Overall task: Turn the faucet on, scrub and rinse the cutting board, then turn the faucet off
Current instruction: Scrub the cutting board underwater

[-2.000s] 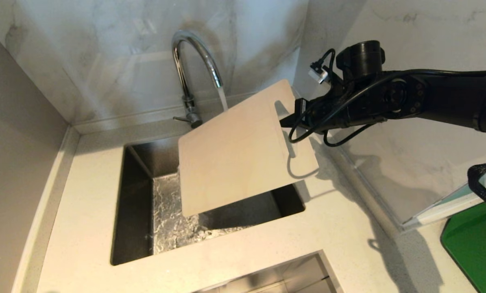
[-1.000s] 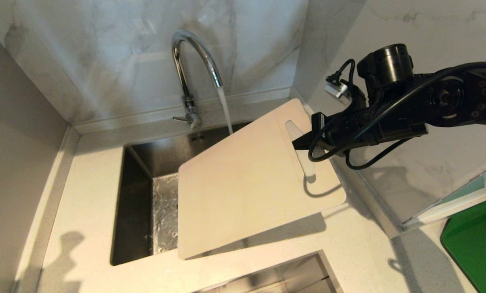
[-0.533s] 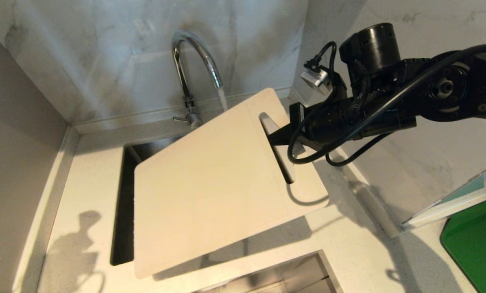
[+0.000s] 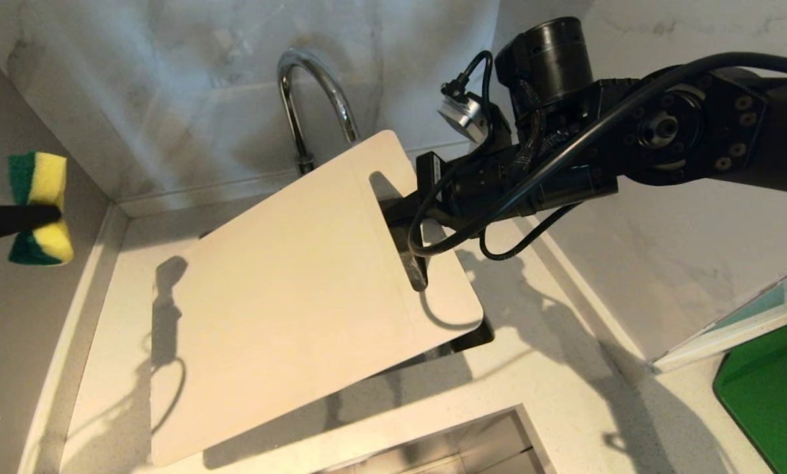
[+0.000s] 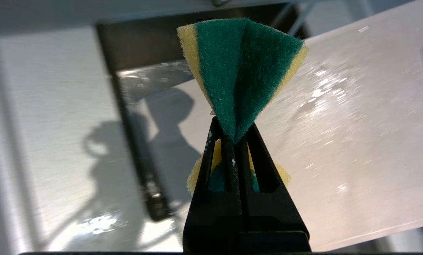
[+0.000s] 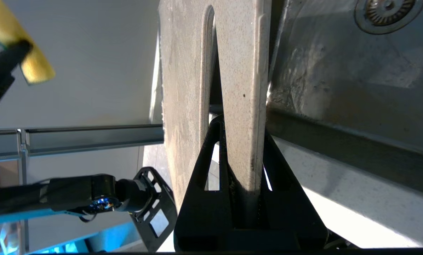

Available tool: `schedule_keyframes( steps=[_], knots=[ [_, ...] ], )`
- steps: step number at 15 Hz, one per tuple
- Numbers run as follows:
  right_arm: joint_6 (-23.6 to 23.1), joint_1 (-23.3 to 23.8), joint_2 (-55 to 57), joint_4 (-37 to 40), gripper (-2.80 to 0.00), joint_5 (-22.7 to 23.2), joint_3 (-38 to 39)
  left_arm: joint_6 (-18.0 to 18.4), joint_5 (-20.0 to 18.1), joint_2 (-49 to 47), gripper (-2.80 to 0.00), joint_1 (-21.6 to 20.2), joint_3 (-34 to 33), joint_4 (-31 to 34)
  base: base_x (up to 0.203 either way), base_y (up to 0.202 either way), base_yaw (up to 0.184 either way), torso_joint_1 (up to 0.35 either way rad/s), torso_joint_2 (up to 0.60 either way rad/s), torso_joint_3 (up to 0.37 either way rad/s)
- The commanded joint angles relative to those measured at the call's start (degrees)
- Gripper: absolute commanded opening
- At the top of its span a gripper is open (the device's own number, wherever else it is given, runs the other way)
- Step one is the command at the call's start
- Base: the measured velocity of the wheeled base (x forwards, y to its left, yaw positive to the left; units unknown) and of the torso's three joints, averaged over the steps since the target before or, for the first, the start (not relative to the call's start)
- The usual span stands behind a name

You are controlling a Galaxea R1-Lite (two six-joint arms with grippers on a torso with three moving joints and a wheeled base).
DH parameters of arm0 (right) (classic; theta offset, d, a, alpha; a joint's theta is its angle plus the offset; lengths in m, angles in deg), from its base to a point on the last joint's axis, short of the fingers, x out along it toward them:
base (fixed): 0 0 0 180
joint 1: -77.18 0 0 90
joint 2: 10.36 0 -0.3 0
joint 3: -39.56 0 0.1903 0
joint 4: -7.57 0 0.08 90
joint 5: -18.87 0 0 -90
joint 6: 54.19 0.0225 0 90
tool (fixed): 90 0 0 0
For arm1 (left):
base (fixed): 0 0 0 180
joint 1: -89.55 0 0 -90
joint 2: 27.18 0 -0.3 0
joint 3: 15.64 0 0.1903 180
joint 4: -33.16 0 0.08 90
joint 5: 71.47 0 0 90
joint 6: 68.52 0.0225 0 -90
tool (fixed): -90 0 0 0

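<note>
- Two pincers are at work here: my right gripper (image 4: 411, 217) is clamped on the cutting board (image 4: 288, 296) at the strip beside its handle slot, and my left gripper (image 4: 34, 215) is pinched tight on a green-and-yellow sponge (image 4: 37, 207).
- The board hangs tilted over the sink (image 5: 126, 71), covering most of it, its low corner out over the counter in front of the sink (image 4: 564, 408) and its high end just before the faucet (image 4: 314, 92).
- The first risk, as I judge it: the board is wet, as the shine on it in the left wrist view shows, and I hold it by one narrow strip at one end. Pressing the sponge on the far end could lever it round in my jaws or pull it out.
- Next: the board hides the spout's mouth, so I cannot tell from here whether water is running. If it is, water could run down the tilted face and off over the counter instead of into the sink.
- Also, the sponge is folded in my left jaws, so only a small part would meet the board, and hard rubbing could work it loose.
- My right arm reaches in from the right, wrist nearly level, fingers pointing toward the sink.
- My left arm is at the far left edge, held high and well apart from the board, sponge leading.
</note>
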Motion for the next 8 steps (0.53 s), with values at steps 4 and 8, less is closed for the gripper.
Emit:
schedule_keyframes(
  steps=[4, 8],
  knots=[
    [0.1, -1.2, 1.8, 0.2, -2.80, 0.2, -1.8, -7.4, 0.0, -16.6, -2.80, 7.7, 8.8, -3.1, 0.000, 0.000, 0.000, 0.000, 0.00, 0.000],
    [0.1, -1.8, 1.2, 0.3, -2.80, 0.2, -1.9, -8.2, -0.1, -26.2, -2.80, 9.5, 14.2, -7.4, 0.000, 0.000, 0.000, 0.000, 0.00, 0.000]
  ],
)
